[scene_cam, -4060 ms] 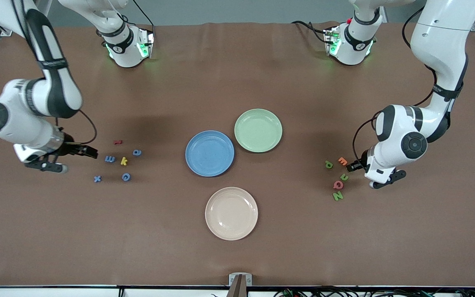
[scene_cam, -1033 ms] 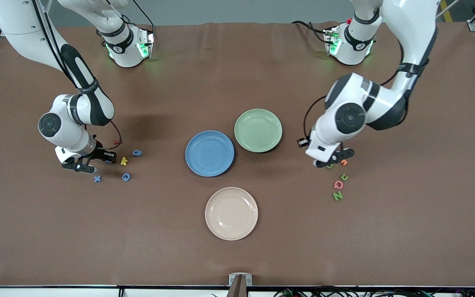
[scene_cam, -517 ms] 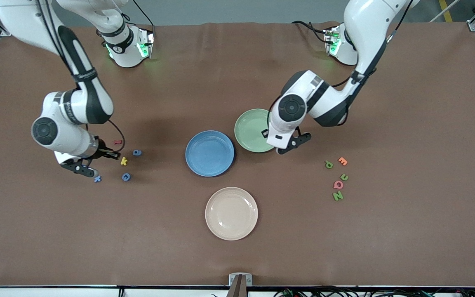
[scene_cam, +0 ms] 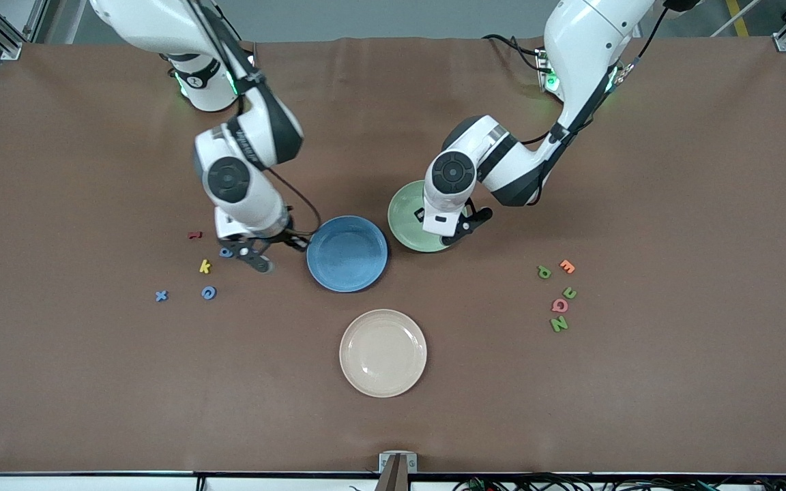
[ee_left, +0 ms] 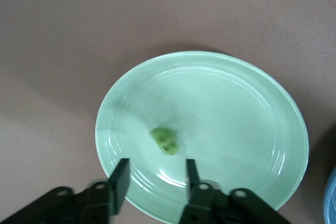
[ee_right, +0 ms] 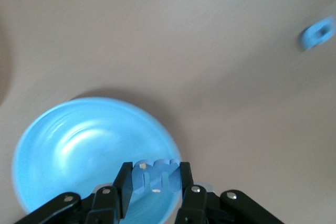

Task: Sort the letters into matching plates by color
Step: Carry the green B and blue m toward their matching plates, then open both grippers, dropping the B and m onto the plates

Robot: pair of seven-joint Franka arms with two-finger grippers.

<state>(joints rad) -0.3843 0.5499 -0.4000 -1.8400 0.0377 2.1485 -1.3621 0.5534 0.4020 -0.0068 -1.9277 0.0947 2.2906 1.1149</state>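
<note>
Left gripper (ee_left: 155,182) jaws apart over green plate (ee_left: 252,108), green letter (ee_left: 164,140) dropped in. Right gripper (ee_right: 155,182) jaws clamp blue letter (ee_right: 155,176) at blue plate (ee_right: 63,145) rim, ready to release.

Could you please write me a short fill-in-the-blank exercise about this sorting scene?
1. The right gripper holds a ____ letter.
2. The left gripper is open over the ____ plate.
3. The green letter seen from the left wrist is over that plate, clear of the ____.

Missing words: blue; green; gripper
</note>
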